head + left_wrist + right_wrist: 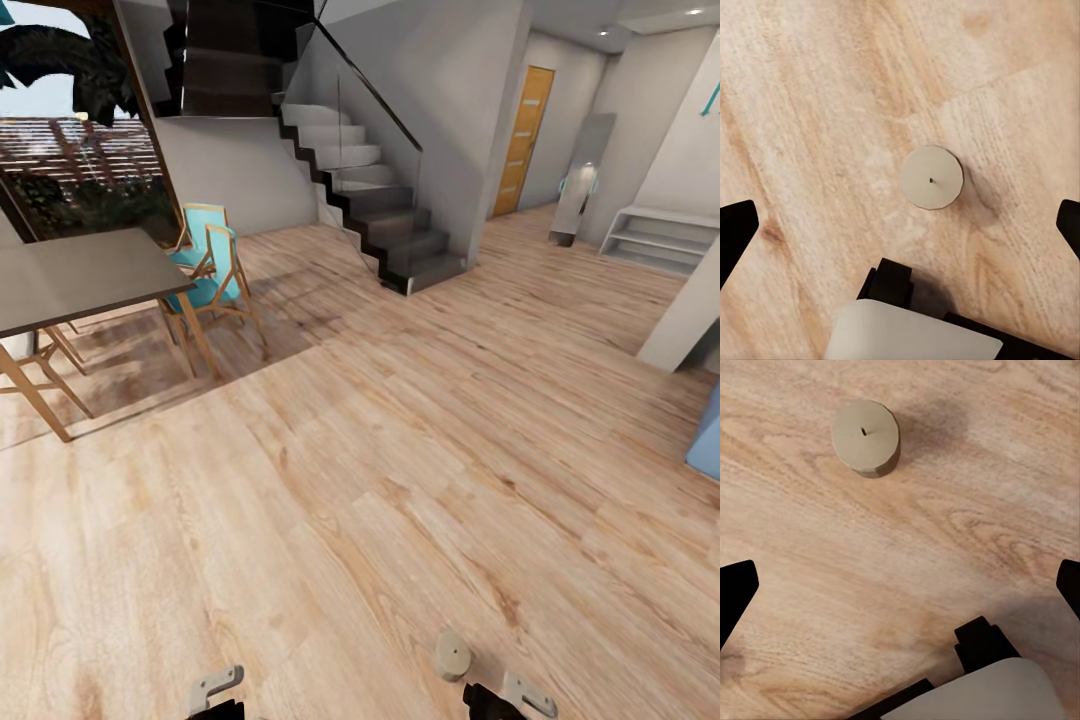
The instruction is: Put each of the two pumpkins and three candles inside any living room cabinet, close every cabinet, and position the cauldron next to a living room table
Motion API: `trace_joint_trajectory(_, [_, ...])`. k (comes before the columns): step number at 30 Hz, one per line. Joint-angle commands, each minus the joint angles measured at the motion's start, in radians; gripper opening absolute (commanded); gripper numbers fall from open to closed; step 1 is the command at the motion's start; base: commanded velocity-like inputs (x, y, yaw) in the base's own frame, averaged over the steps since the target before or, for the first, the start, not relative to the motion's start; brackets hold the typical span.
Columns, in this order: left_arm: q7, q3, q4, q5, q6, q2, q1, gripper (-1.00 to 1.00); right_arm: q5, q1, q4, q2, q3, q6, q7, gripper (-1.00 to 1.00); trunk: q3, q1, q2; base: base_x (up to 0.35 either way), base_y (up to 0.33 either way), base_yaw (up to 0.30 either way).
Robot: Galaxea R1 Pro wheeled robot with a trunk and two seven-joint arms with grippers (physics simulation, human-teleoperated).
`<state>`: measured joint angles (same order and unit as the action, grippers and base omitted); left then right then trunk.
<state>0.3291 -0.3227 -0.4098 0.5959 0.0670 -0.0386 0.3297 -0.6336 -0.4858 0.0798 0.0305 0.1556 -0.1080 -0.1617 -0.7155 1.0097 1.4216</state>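
- The left pincer (900,225) hangs above the wooden floor (400,480) with its dark fingertips spread wide and nothing between them; the candle (931,177) sits on the floor within that gap, seen from straight above.
- The right pincer (900,585) is likewise spread wide and empty; here the candle (865,435) stands ahead of the fingers, not between them.
- In the head view both pincers show as pale brackets at the floor's near edge, the left pincer (215,690) and the right pincer (510,695), with the candle (452,656) on the floor just beside the right one.
- The candle is a short, pale beige cylinder with a small dark wick, upright, touching nothing but the floor.
- Well away from the candle stand a dining table (80,275) with turquoise chairs (210,265), a dark staircase (370,210) and an orange door (525,140).
- Judged step: picking up one of the three candles; no cabinet, pumpkin or cauldron can be made out, so the task looks early or midway.
- The next move calls for lowering one pincer squarely over the candle and closing on its sides without knocking it over.
- No brand, label or writing can be read anywhere.
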Motion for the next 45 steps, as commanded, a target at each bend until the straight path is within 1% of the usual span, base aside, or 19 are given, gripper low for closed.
trace_joint_trajectory(1, [0.008, -0.008, -0.003, 0.005, 0.005, -0.001, 0.000, 1.00, -0.009, 0.000, 0.000, 0.000, 0.009, -0.003, -0.004, 1.00, -0.001, 0.000, 0.000, 0.015, -0.012, 0.000])
trace_joint_trajectory(16, [0.005, -0.003, -0.003, 0.008, 0.005, -0.003, 0.001, 1.00, -0.008, 0.000, 0.003, 0.000, 0.011, -0.004, -0.002, 1.00, -0.001, 0.000, 0.000, 0.002, -0.001, 0.000])
trace_joint_trajectory(31, [0.003, 0.005, -0.001, 0.019, 0.015, -0.007, 0.001, 1.00, -0.005, 0.000, 0.012, -0.003, 0.015, -0.004, 0.004, 1.00, -0.048, 0.057, 0.105, 0.000, 0.000, 0.000])
trace_joint_trajectory(35, [0.007, 0.005, -0.001, 0.019, 0.017, -0.009, 0.001, 1.00, -0.003, 0.000, 0.009, -0.007, 0.017, -0.035, 0.007, 1.00, -0.060, 0.073, 0.133, 0.000, 0.000, 0.000])
trace_joint_trajectory(37, [0.008, 0.005, -0.001, 0.019, 0.017, -0.010, 0.001, 1.00, -0.002, 0.000, 0.005, -0.007, 0.017, -0.055, 0.021, 1.00, -0.067, 0.080, 0.147, 0.000, 0.000, 0.000])
trace_joint_trajectory(40, [0.008, 0.005, -0.001, 0.019, 0.017, -0.010, 0.000, 1.00, -0.002, 0.000, 0.002, -0.005, 0.018, -0.062, 0.048, 1.00, -0.076, 0.092, 0.168, 0.000, 0.000, 0.000])
trace_joint_trajectory(45, [0.008, 0.005, -0.001, 0.019, 0.017, -0.011, 0.000, 1.00, -0.003, 0.000, 0.007, -0.002, 0.017, -0.063, 0.056, 1.00, -0.092, 0.111, 0.203, 0.000, 0.000, 0.000])
